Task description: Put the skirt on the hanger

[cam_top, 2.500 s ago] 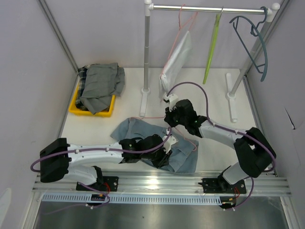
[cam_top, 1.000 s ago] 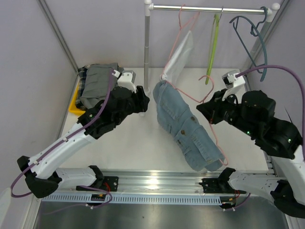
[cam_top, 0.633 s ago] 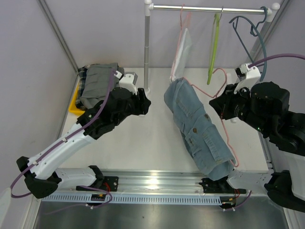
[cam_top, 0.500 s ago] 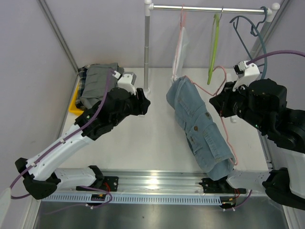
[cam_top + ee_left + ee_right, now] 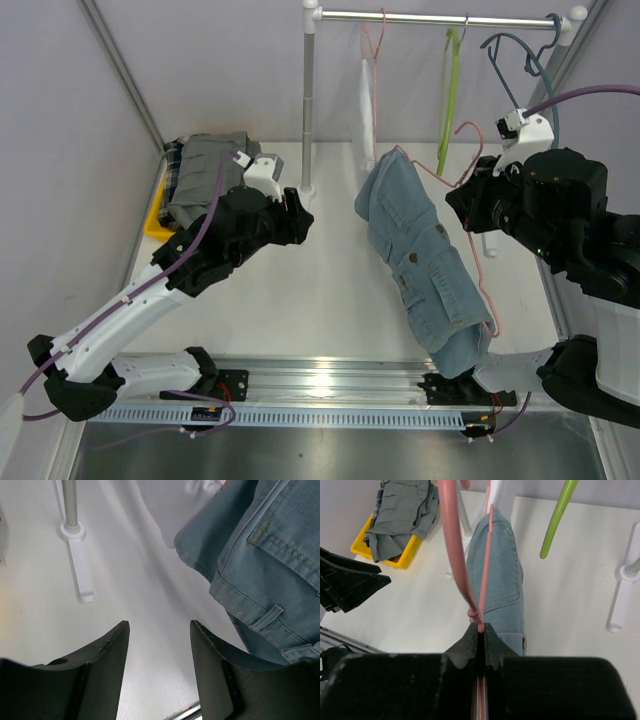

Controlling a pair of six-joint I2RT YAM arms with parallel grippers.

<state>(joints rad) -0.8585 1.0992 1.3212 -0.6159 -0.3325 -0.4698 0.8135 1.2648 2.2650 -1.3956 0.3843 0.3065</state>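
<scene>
Up above the white bench [image 5: 300,290], my right tool [image 5: 470,195] is clenched on the thin pink wire hanger [image 5: 487,285]. From the right wrist camera I can see both fingers pressed together on the wire, just under its twisted neck [image 5: 480,630].

The blue denim skirt [image 5: 425,260] hangs on that hanger. It starts just beside my right tool, on its left side, and droops down in a long slant toward the near edge of the bench. From my right wrist, the skirt [image 5: 497,575] lies straight past my fingers, with the pink wire [image 5: 451,540] running up along it. I cannot tell if the low end of the skirt touches the bench.

My left tool [image 5: 298,212] is up in the air, to the left of the skirt and apart from it. Its two fingers are partly open [image 5: 157,645] and hold nothing. From the left wrist camera, the skirt's top edge and a belt loop [image 5: 265,570] show off to the right.

Behind the skirt stands a silver clothes rail [image 5: 440,17]. On it hang a white cloth on another pink hanger [image 5: 367,100], a green hanger [image 5: 447,90] and a teal hanger [image 5: 530,90]. At the far left sits a yellow tray [image 5: 160,225] filled with grey clothes [image 5: 205,180].
</scene>
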